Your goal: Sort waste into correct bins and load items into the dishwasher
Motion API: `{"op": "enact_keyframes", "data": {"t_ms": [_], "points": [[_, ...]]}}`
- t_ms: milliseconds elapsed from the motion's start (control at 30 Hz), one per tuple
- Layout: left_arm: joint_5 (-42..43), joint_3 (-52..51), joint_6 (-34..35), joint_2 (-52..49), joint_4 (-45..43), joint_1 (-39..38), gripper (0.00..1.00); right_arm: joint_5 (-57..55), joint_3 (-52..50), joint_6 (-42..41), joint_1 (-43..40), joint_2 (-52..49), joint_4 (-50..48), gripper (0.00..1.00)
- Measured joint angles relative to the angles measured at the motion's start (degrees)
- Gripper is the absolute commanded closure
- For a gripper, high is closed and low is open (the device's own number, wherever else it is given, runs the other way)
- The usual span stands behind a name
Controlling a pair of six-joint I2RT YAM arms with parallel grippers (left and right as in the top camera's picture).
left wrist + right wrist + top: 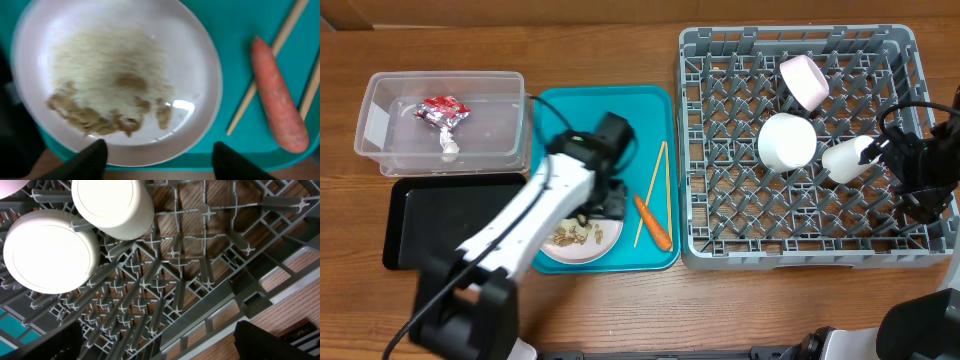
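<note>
- The left gripper (pixel 160 159) hangs over the white plate (pixel 212 85) at the lower middle of the overhead view. Its fingers (pixel 90 161) are spread, with nothing between them, just at the plate's near rim.
- The plate lies flat in the teal tray (pixel 570 110) and carries peanut shells (pixel 100 117) and rice crumbs (pixel 105 60).
- Risk: the rim is low and smooth. A pinch taken too shallow would likely slip off or push the plate along the tray.
- Risk: a tilt during the lift would spill the loose scraps into the tray, where they are hard to gather.
- The carrot (pixel 277 100) and chopsticks (pixel 265 60) lie just right of the plate. A sliding plate or a wide finger could knock them.
- The clear tub (pixel 370 120) at upper left holds the wrapper (pixel 442 110) and tissue (pixel 450 148). The black tray (pixel 430 215) below it looks bare. Tipping food scraps into the wrong one would spoil the sort.
- The right gripper (pixel 160 342) hovers with its fingers wide apart and holding nothing, over the dish rack (pixel 692 150) at right. Two bowls (pixel 787 141) and a cup (pixel 847 158) sit there, and a careless sweep could topple them.
</note>
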State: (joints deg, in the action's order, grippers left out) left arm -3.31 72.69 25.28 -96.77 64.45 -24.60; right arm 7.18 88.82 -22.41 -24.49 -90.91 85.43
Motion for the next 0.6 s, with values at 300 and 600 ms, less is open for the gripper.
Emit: {"op": "enact_keyframes", "data": {"t_ms": [300,600], "points": [[-1.46,0.00,1.60,3.93,0.02,21.99,0.96,0.00,-0.02,-0.02,0.00,0.00,-0.44,0.00],[-1.49,0.00,1.62,3.76,-7.85,38.05,0.96,0.00,-0.02,0.00,0.00,0.00,-0.55,0.00]]}}
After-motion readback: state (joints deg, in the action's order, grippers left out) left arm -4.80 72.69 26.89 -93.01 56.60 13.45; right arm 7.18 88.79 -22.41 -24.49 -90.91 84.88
